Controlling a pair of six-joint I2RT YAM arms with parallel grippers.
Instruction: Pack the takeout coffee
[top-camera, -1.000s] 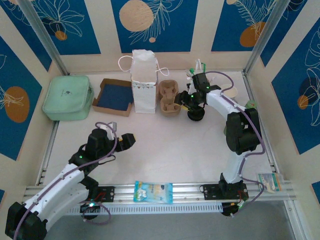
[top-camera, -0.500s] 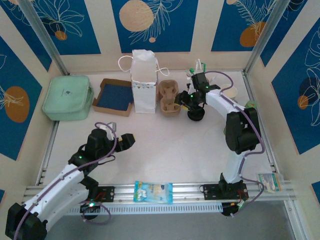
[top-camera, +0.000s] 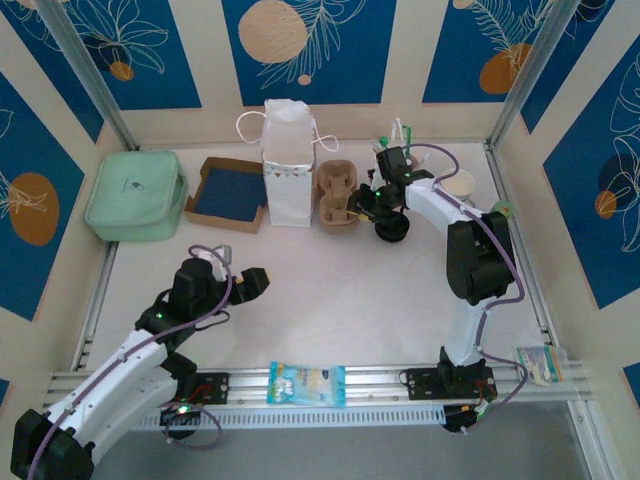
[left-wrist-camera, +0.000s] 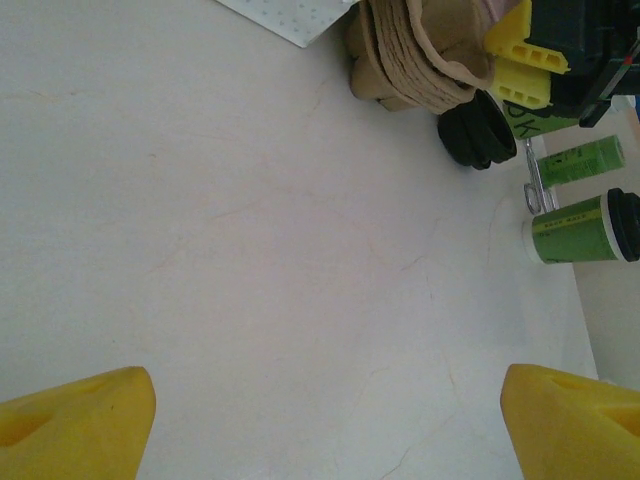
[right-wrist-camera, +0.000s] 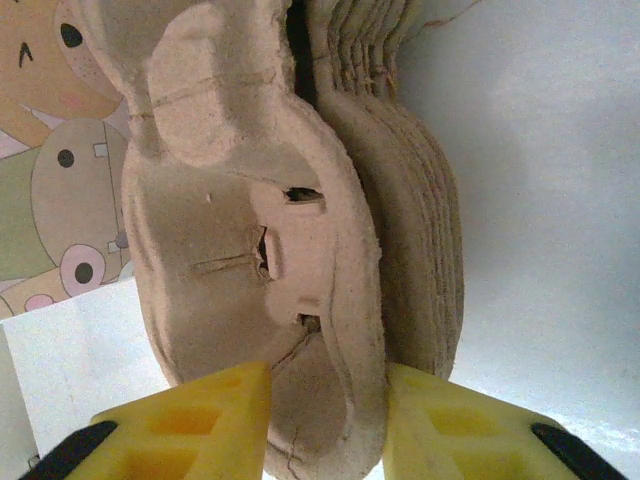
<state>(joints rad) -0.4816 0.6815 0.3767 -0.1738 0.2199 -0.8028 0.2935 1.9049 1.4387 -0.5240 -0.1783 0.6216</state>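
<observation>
I've got the R gripper (top-camera: 360, 206) at upper mid of the overhead view, right against the stack of pulp cup carriers (top-camera: 338, 192). On R wrist cam its yellow fingers (right-wrist-camera: 190, 420) sit either side of the top carrier (right-wrist-camera: 250, 220) at bottom of frame. Both pads look pressed on its rim, so I read it as clamped on that carrier. There's a dark gap btwn it and the rest of the stack near the frame top.

L gripper (top-camera: 255, 283) is lower left of centre overhead, over bare table (top-camera: 340, 300). On L wrist cam its tips sit in the bottom corners, spread wide w/ nothing btwn them.

Takeout coffee (left-wrist-camera: 578, 230) is at the right edge of L wrist cam, black lid on, just below the slim green tube (left-wrist-camera: 580, 160). A black round thing (left-wrist-camera: 478, 130) sits beside the stack. Paper bag (top-camera: 288, 165) stands just left of the carriers overhead.
</observation>
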